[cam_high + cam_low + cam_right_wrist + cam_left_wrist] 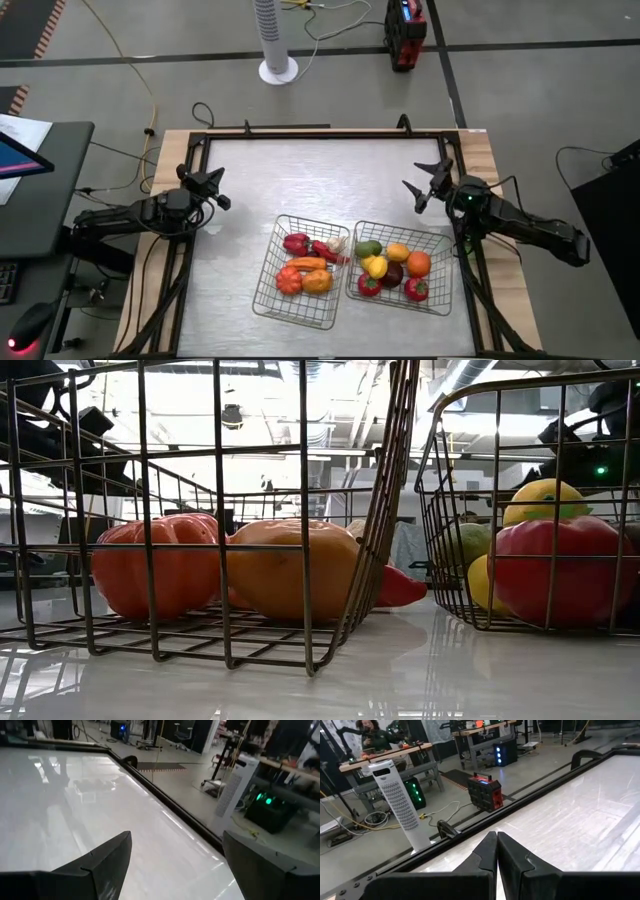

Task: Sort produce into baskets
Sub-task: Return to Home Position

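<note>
Two silver wire baskets sit near the table's front middle. The left basket (298, 270) holds red, orange and whitish pieces, a long red pepper (325, 250) and an orange tomato-like piece (290, 568). The right basket (402, 268) holds green, yellow, orange, dark and red round pieces (395, 268). My left gripper (215, 188) is shut and empty at the table's left edge, its fingertips together in the left wrist view (496, 847). My right gripper (428, 185) is open and empty at the far right, and its gap shows in the right wrist view (175, 852).
The table's dark frame (300, 134) runs along the far edge. A white tower fan (272, 40) and a red-black box (404, 30) stand on the floor beyond. The bare tabletop (320, 180) lies between the grippers and the baskets.
</note>
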